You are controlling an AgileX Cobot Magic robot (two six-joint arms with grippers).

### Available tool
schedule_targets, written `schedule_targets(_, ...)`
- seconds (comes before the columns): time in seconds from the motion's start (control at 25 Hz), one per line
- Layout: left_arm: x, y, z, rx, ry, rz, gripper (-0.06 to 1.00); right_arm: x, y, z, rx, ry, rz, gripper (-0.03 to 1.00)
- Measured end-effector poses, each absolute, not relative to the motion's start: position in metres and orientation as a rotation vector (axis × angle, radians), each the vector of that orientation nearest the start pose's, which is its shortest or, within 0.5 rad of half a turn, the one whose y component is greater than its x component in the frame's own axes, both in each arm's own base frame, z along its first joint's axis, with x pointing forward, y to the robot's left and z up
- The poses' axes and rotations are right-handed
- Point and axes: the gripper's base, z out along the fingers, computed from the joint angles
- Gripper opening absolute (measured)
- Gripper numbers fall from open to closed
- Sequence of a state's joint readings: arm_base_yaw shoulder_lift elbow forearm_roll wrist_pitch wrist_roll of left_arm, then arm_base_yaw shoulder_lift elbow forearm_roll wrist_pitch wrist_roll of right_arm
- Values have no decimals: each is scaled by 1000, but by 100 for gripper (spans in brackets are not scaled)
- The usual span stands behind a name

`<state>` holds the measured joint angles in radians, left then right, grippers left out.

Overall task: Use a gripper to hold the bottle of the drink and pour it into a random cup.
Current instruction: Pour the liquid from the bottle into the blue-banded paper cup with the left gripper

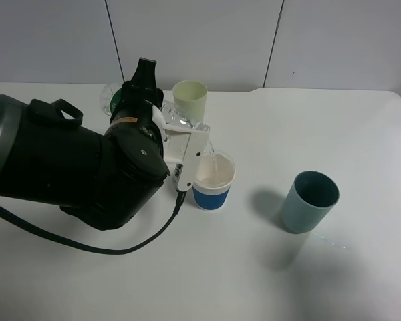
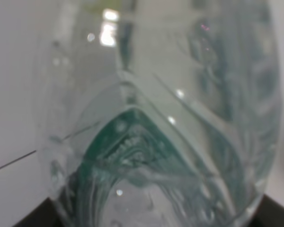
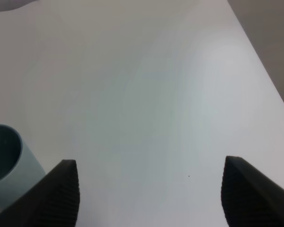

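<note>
Currently the left gripper [image 1: 190,144] is clamped on the bottle [image 1: 176,122], which is tilted with its mouth just above the cup [image 1: 212,187]; a thin stream [image 1: 212,158] falls in. A green cup [image 1: 190,99] stands just behind the bottle, and a teal cup [image 1: 309,200] stands well apart on the right. The right gripper [image 3: 149,189] hangs wide over the table [image 3: 156,94].

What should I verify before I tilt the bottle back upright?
1. Left tool shut on the water bottle: ok.
2. Stream landing inside the blue-banded paper cup: ok.
3. That cup upright on the table: ok.
4. Fill level in that cup: cannot tell.
5. Pale green cup and teal cup upright, apart from the pour: ok.
6. Right tool open, holding nothing: ok.
</note>
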<state>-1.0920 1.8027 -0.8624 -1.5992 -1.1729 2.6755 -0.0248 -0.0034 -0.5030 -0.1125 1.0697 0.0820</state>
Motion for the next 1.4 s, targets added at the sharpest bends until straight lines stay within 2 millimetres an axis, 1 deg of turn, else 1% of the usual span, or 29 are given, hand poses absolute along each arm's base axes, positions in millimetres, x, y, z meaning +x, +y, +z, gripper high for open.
schedule_targets(1.4, 216, -232, 190, 1593, 1404, 1426, 50, -7, -9, 278, 115, 2040, -99, 63)
